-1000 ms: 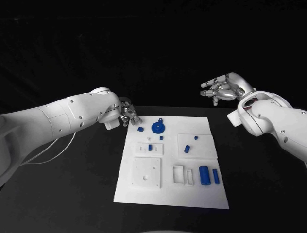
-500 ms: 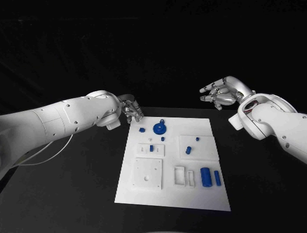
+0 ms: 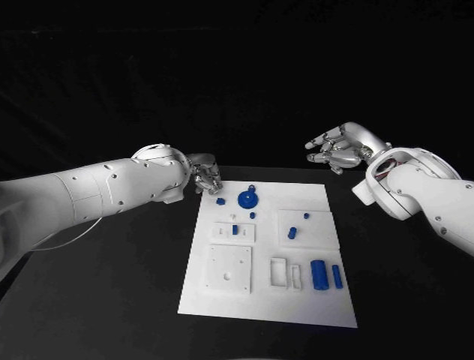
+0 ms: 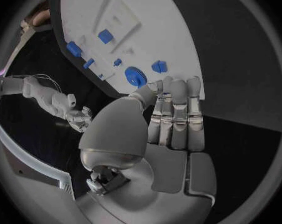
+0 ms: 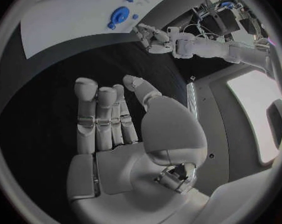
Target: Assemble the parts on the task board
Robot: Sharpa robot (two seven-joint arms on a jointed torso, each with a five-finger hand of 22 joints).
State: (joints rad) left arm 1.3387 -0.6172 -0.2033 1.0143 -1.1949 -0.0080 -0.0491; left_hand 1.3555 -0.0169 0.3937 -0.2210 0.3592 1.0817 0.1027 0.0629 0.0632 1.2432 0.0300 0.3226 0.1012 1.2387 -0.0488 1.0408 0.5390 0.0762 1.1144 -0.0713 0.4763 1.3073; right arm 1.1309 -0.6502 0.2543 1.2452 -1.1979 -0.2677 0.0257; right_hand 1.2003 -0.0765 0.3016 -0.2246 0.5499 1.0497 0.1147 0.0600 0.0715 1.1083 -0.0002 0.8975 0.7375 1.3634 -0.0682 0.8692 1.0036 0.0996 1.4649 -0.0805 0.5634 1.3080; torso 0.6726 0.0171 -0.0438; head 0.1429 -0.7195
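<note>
The white task board (image 3: pixel 261 300) lies in the middle of the black table. A blue gear (image 3: pixel 248 199) and a small blue piece (image 3: pixel 221 201) sit near its far edge, and blue pegs (image 3: pixel 291 232) and cylinders (image 3: pixel 317 274) lie further toward me. My left hand (image 3: pixel 205 177) hovers at the board's far left corner, fingers bent and together, holding nothing. In the left wrist view its fingers (image 4: pixel 175 115) reach toward the gear (image 4: pixel 136 77). My right hand (image 3: pixel 340 144) is raised beyond the far right corner, fingers loosely spread and empty (image 5: pixel 110 124).
Black table surrounds the board on all sides. The board (image 5: pixel 60 22) has several raised white fixtures, among them a square plate (image 3: pixel 229 268) and slotted holders (image 3: pixel 283 271). In the right wrist view my left hand (image 5: pixel 154 37) hangs by the gear (image 5: pixel 120 14).
My left hand has dipped slightly toward the board's far left corner. My right hand has shifted a little. The parts on the board have not moved.
</note>
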